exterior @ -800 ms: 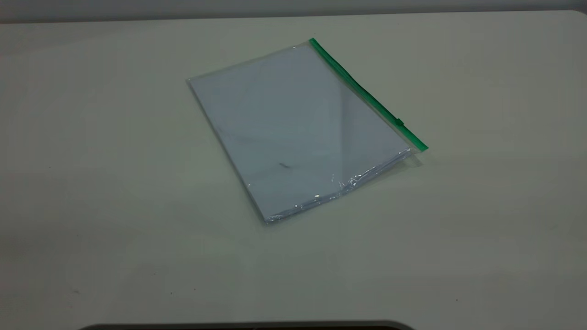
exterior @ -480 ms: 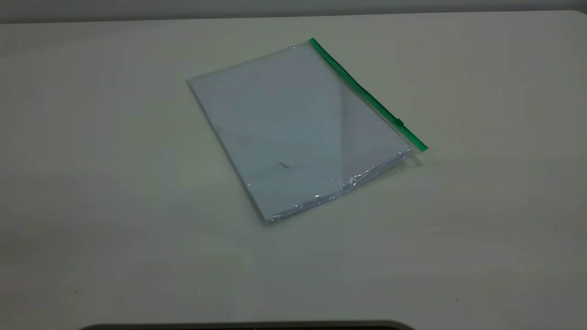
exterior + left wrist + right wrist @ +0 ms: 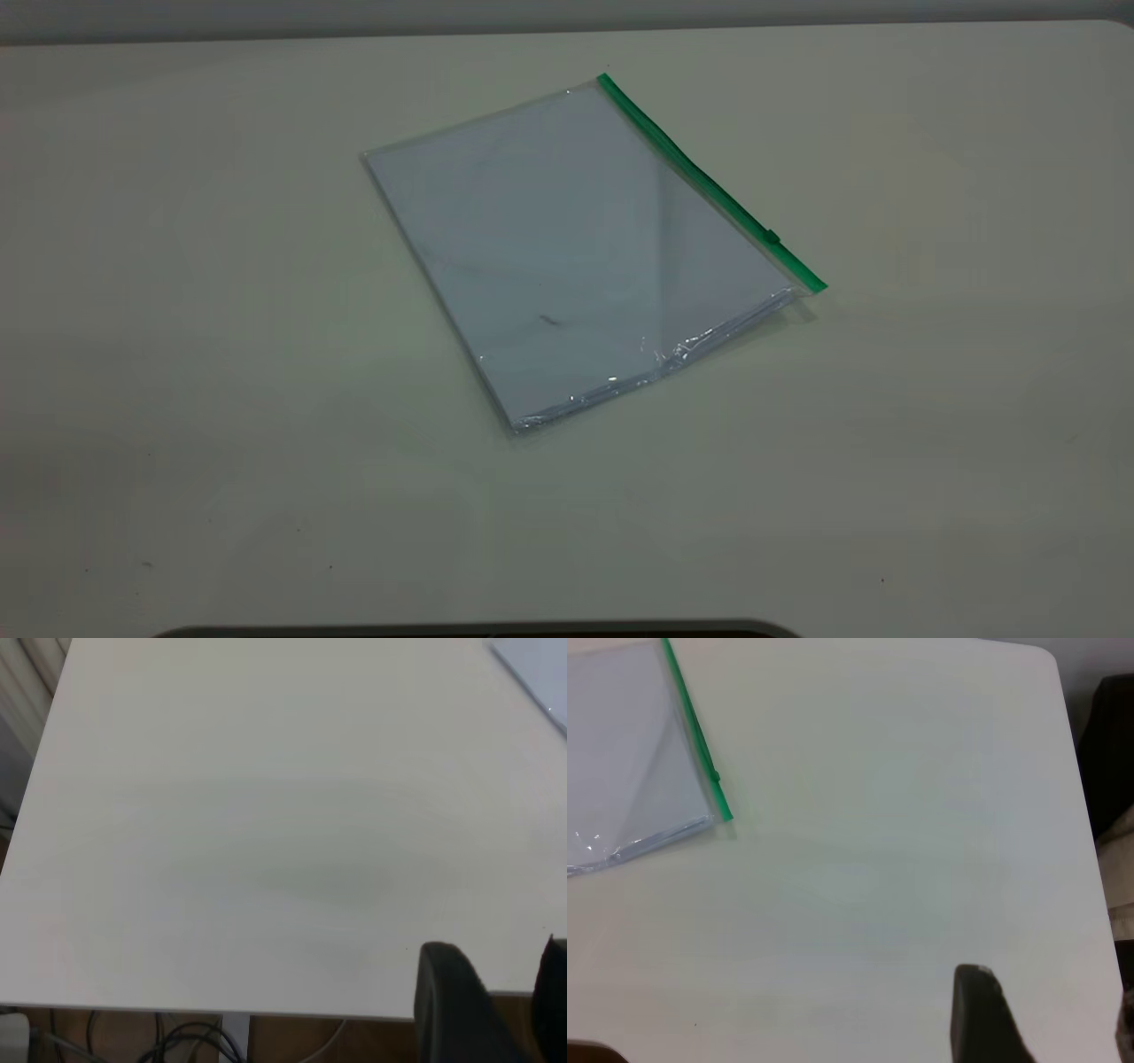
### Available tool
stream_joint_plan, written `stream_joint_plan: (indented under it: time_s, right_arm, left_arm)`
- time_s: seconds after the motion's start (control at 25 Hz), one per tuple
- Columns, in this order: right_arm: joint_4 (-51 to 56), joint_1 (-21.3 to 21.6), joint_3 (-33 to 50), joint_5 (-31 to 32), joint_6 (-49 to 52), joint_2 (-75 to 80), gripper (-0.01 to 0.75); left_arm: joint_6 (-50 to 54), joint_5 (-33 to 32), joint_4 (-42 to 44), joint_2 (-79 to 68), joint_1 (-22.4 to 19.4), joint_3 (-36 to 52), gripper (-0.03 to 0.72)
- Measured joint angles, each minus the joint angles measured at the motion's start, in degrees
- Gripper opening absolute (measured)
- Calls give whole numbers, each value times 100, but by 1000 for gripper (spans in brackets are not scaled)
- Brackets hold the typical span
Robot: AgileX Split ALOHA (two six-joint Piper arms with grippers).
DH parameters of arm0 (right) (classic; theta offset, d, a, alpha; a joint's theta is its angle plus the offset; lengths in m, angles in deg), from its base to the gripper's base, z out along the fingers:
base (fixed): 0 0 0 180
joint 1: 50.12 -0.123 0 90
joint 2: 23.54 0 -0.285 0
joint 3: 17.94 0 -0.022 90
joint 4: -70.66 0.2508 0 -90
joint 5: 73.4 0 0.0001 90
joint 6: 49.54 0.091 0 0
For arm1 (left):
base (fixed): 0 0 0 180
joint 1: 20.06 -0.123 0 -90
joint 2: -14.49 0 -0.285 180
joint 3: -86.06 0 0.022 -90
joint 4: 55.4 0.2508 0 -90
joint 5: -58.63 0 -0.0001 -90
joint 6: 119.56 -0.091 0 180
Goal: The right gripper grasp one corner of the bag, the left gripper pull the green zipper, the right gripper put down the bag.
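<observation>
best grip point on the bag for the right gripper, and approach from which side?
Probably the near corner of the bag at the end of the green zipper, around. That corner seems to sit slightly off the table, casting a shadow, and faces the right arm's side. Come in low from the right so one finger slips underneath. Stay clear of the slider tab.

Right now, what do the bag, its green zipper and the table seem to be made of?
The bag looks like thin clear plastic film: it is see-through, with crinkles and bright glints near its front edge, and white sheets, probably paper, show inside. The green zipper seems to be opaque, smooth plastic, with a small slider. The table has a pale, matte, even surface, perhaps laminate; I cannot be sure.
</observation>
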Motion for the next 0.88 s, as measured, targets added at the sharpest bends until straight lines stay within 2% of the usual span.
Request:
stream_joint_plan:
  time_s: [0.6, 0.88]
  right_arm:
    - [0, 0, 0, 0, 0, 0, 402]
    - [19, 0, 0, 0, 0, 0, 402]
  left_arm:
    - [21, 0, 15, 0, 0, 0, 285]
    - [33, 0, 18, 0, 165, 0, 285]
